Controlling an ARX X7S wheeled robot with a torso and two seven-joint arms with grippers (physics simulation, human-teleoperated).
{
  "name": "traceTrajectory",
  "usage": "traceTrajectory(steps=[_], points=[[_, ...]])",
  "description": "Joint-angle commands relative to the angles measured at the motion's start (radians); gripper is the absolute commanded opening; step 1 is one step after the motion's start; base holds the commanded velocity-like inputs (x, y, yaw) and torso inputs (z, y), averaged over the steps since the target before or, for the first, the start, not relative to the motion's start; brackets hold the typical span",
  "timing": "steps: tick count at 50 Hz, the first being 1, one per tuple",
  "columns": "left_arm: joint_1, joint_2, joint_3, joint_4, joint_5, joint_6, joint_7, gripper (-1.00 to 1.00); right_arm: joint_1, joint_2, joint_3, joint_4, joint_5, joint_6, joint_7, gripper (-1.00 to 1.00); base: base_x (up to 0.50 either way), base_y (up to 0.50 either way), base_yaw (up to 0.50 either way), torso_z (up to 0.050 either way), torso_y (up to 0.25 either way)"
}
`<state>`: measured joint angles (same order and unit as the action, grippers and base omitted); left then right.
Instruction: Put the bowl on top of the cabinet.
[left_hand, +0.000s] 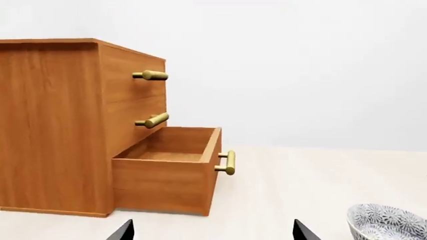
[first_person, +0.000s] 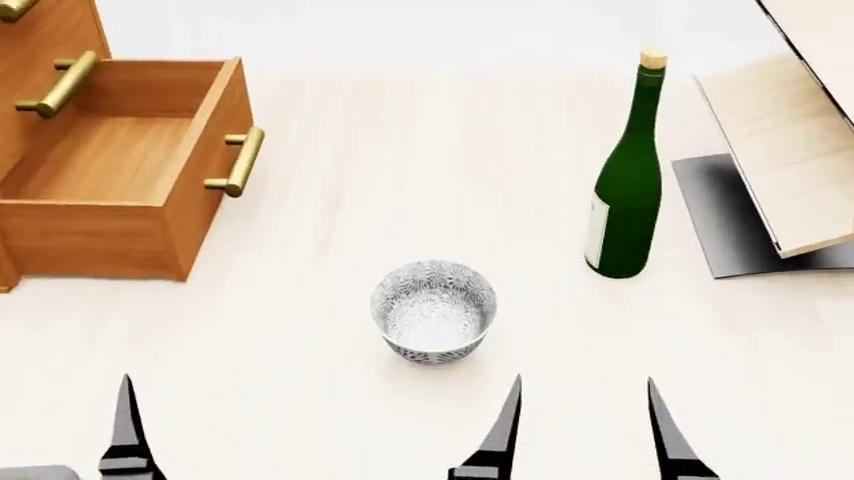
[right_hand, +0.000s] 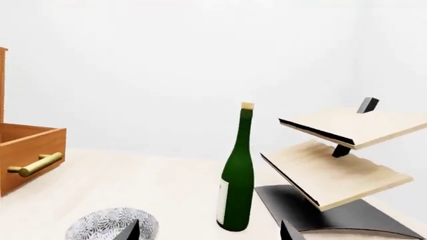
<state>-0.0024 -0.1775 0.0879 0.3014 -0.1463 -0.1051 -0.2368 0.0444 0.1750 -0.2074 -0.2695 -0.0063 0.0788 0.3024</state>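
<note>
Bowl (first_person: 434, 310) white with dense grey-black floral pattern. Cabinet (left_hand: 73, 125) orange-brown wood, brass handles (left_hand: 152, 75). Wine bottle (first_person: 627, 175) dark green, white label, cork-tan top. Rack (right_hand: 340, 150) pale plywood, dark base. Tabletop (first_person: 400, 180) pale cream.

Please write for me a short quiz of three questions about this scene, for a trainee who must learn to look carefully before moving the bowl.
1. True or false: the bottom drawer of the cabinet stands pulled out and has nothing inside.
2. Multiple choice: in the head view, the bowl stands A) inside the drawer, B) on the table, ahead of the grippers, C) on the rack.
3. Fill in: the upright green object between the bowl and the rack is a wine ____.

Key: 1 true. 2 B. 3 bottle.
</note>
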Motion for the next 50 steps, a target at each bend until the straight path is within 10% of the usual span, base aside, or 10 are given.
traceTrajectory(steps=[1,50], points=[[0.015,0.013,-0.022,0.052,0.028,0.026,-0.004,1.00,-0.013,0.002,0.012,-0.080,-0.037,0.004,-0.010,1.00,0.50,0.00,0.00,0.000,0.000],[0.022,-0.041,0.011,0.142,0.007,-0.023,-0.023,1.00,-0.112,0.147,-0.008,-0.426,0.002,0.038,-0.081,1.00,0.33,0.00,0.00,0.000,0.000]])
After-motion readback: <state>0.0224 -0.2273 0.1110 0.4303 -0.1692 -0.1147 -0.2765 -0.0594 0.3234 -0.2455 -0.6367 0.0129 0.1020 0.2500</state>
